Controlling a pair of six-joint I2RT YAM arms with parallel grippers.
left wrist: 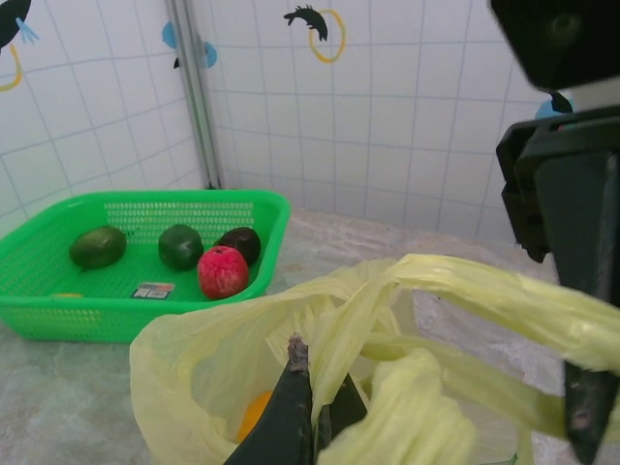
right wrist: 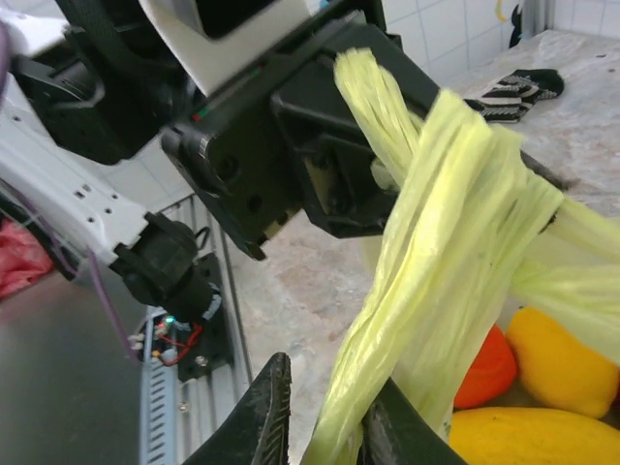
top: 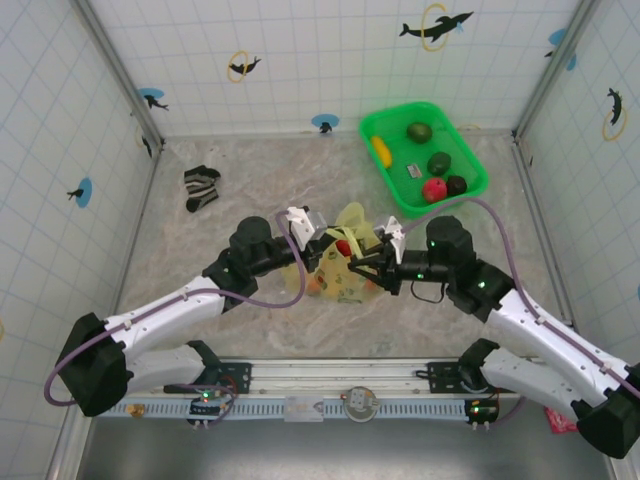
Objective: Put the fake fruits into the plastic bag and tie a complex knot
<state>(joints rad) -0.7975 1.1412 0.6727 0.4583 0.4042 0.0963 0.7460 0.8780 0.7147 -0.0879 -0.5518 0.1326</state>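
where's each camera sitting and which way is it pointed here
top external: above and behind the bases, looking down on the table; both arms, left tool and right tool meeting at the plastic bag.
left wrist: on the left arm, facing the green basket; own fingers pinching the bag.
right wrist: on the right arm, facing the left tool and sock; own fingers around a bag handle.
shared: both wrist views show the bag and the opposite tool.

Yellow plastic bag [left wrist: 194, 368] in left hand [left wrist: 320, 378]
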